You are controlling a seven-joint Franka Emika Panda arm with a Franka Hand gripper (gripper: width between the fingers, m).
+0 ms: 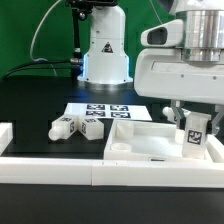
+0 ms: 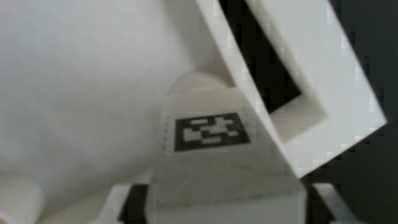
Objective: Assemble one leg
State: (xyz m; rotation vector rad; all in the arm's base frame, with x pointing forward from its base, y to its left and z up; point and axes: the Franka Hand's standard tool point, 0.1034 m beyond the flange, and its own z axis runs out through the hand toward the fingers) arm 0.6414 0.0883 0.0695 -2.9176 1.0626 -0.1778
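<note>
One leg [image 1: 195,133] sits clamped in the tool [image 1: 194,112] above the panel [image 1: 150,150].

marker board [image 1: 100,109] flat on black table [image 1: 30,110] | white tray-like panel [image 1: 150,145] (raised rim) in front

Leg [image 1: 194,133] in panel [image 1: 140,146], exterior view's right; marker board [image 1: 104,109] behind.
</note>
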